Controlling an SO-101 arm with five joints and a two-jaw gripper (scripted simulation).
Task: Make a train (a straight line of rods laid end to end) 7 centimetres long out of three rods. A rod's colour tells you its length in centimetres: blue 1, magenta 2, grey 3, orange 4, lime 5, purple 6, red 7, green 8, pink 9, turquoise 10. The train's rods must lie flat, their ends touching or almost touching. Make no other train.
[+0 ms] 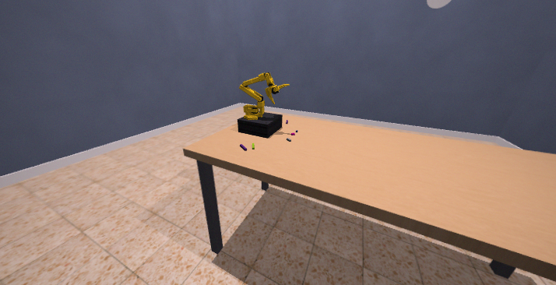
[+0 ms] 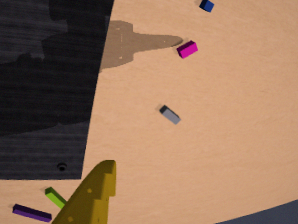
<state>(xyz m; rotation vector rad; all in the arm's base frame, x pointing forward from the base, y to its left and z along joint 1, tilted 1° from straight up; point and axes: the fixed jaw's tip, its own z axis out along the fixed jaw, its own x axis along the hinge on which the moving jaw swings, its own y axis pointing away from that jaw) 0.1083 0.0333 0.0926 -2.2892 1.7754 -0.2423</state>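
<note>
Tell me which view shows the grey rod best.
The wrist view: the grey rod lies in plain sight mid-frame, its slant readable, apart from the magenta rod. The exterior view shows it only as a tiny speck to the right of the base.

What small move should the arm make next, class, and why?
Probably lower the open, empty claw toward the magenta rod. The claw hangs high above the table, its shadow ends right beside that rod, and the rod lies apart from the grey rod and blue rod, so no train is begun.

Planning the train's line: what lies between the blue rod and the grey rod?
The magenta rod lies roughly between the blue rod and the grey rod, touching neither; the wrist view shows this best.
</note>
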